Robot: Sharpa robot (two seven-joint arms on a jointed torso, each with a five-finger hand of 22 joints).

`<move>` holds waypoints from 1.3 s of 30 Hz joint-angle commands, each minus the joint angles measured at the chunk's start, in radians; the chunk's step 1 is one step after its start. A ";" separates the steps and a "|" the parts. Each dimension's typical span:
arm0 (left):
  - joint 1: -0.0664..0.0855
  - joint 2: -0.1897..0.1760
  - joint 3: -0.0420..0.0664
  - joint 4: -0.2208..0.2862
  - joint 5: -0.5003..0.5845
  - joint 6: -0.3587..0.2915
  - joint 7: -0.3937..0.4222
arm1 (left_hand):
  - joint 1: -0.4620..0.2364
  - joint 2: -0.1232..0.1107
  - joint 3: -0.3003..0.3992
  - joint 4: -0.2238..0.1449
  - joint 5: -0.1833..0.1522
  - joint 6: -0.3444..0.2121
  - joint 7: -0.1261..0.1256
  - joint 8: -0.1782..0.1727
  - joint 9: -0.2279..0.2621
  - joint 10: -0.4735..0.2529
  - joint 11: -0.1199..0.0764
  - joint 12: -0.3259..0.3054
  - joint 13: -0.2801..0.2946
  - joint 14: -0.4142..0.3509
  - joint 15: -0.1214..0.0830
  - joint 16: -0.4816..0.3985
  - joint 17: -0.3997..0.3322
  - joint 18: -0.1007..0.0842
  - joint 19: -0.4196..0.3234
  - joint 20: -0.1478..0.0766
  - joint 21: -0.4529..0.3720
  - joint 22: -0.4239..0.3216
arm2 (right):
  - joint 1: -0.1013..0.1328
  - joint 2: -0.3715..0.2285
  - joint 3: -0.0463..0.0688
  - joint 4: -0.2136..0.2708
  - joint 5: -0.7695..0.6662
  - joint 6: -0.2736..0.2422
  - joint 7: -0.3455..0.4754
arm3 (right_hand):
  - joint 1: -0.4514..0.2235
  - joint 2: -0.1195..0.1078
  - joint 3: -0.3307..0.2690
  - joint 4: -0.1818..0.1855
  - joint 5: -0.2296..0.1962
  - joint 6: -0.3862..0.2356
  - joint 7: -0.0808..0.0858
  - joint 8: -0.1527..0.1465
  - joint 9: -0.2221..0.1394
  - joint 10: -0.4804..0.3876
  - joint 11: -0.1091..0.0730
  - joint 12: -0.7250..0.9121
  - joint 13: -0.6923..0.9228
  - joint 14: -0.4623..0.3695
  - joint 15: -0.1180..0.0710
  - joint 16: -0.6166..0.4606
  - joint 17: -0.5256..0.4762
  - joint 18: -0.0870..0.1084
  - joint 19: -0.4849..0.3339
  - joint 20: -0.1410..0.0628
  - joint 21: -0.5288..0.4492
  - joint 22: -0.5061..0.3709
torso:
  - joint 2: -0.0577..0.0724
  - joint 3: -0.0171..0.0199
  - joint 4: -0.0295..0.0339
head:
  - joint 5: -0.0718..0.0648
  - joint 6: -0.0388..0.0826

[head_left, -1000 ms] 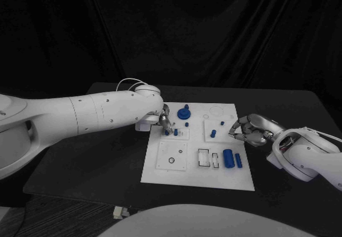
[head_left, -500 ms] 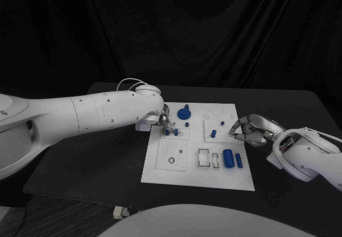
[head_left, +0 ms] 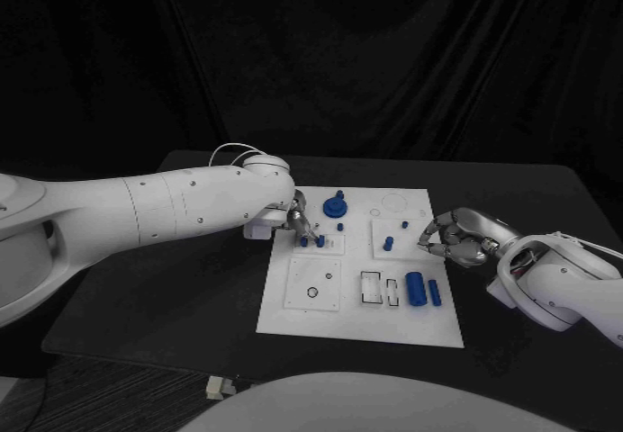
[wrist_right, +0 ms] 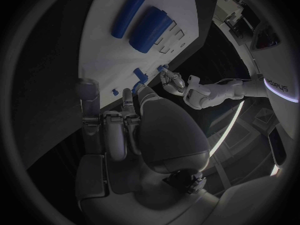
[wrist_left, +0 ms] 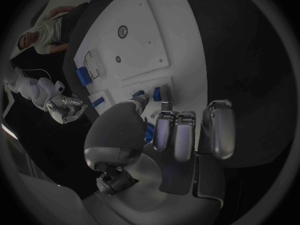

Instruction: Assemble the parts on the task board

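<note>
left hand [head_left: 296, 225] sits fingers-down right over the small blue pegs [head_left: 311, 240] on the task board [head_left: 318, 315], grip unclear, while the curled, empty right hand [head_left: 455, 238] waits beside it.

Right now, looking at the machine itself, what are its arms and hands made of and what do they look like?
Both arms are smooth, rounded white shells with small dark dots like screws. A thin pale cable loops over the left arm near its wrist. The left hand and right hand are silver metal, with jointed fingers ending in rounded tips and a domed back. Dark lettering marks the white body in the right wrist view.
</note>
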 commanded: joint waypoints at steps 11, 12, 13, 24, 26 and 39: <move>-0.002 -0.020 -0.001 0.018 0.009 -0.039 0.002 | 0.015 0.006 -0.024 -0.004 0.007 -0.011 -0.005 0.025 0.032 0.059 0.003 0.007 0.203 0.106 0.000 0.007 0.263 0.003 0.008 0.001 0.007 0.198 | -0.003 -0.001 0.001 -0.001 -0.002 0.002 -0.014 | 0.008 0.002 0.006 -0.002 0.008 -0.002 -0.002 0.007 -0.002 0.103 -0.006 -0.006 0.261 0.099 -0.008 -0.004 0.243 0.020 -0.004 -0.003 -0.008 0.064 | -0.001 0.0001 0.0002 | 0.001 0.000; -0.002 -0.021 -0.001 0.019 0.009 -0.042 0.003 | 0.018 0.007 -0.025 -0.004 0.010 -0.011 -0.005 0.027 0.035 0.059 0.002 0.007 0.203 0.106 0.000 0.007 0.263 0.003 0.008 0.001 0.007 0.198 | -0.003 -0.001 0.001 -0.001 -0.002 0.002 -0.015 | 0.008 0.002 0.006 -0.002 0.008 -0.002 -0.002 0.007 -0.002 0.103 -0.006 -0.006 0.261 0.099 -0.008 -0.004 0.243 0.020 -0.004 -0.003 -0.008 0.064 | -0.001 0.0001 0.0002 | 0.001 0.000; -0.001 -0.023 -0.001 0.020 0.009 -0.045 0.005 | 0.031 0.008 -0.028 -0.005 0.022 -0.014 -0.007 0.032 0.044 0.059 0.001 0.008 0.204 0.106 -0.001 0.007 0.263 0.003 0.009 0.000 0.007 0.198 | -0.003 0.000 0.001 -0.001 -0.002 0.002 -0.015 | 0.008 0.002 0.006 -0.002 0.008 -0.002 -0.002 0.007 -0.002 0.103 -0.006 -0.006 0.261 0.099 -0.008 -0.004 0.243 0.020 -0.004 -0.003 -0.008 0.064 | -0.001 0.0001 0.0002 | 0.000 0.000; 0.006 -0.044 -0.001 0.038 0.009 -0.073 0.032 | 0.083 0.010 -0.038 -0.008 0.048 -0.015 -0.013 0.053 0.073 0.058 -0.004 0.006 0.203 0.106 -0.005 0.007 0.263 0.003 0.010 -0.003 0.009 0.199 | -0.003 0.002 0.001 -0.002 -0.002 0.004 -0.015 | 0.008 0.002 0.006 -0.002 0.010 -0.002 -0.002 0.007 -0.002 0.103 -0.006 -0.006 0.261 0.099 -0.008 -0.005 0.242 0.020 -0.005 -0.003 -0.013 0.063 | -0.001 0.0004 0.0006 | -0.002 0.000; 0.010 -0.051 -0.001 0.045 0.009 -0.078 0.040 | 0.091 0.007 -0.041 -0.008 0.052 -0.010 -0.015 0.058 0.078 0.060 -0.005 0.009 0.205 0.106 -0.006 0.007 0.263 0.003 0.011 -0.004 0.010 0.199 | -0.003 0.002 0.001 -0.003 -0.002 0.004 -0.015 | 0.008 0.002 0.006 -0.002 0.010 -0.002 -0.002 0.007 -0.002 0.103 -0.006 -0.006 0.261 0.099 -0.008 -0.005 0.242 0.020 -0.005 -0.003 -0.013 0.063 | -0.001 0.0003 0.0005 | -0.001 0.000; 0.032 -0.072 -0.001 0.057 0.009 -0.089 0.093 | 0.056 0.007 -0.092 0.002 0.003 -0.002 -0.015 0.058 0.088 0.057 -0.005 0.003 0.201 0.106 -0.007 0.007 0.263 0.004 0.007 -0.006 0.001 0.197 | -0.003 0.003 0.001 -0.005 -0.002 0.004 -0.016 | 0.008 0.002 0.006 -0.002 0.011 -0.003 -0.002 0.007 -0.002 0.103 -0.006 -0.006 0.261 0.098 -0.008 -0.006 0.240 0.020 -0.005 -0.003 -0.014 0.062 | 0.001 0.0003 0.0007 | -0.006 0.000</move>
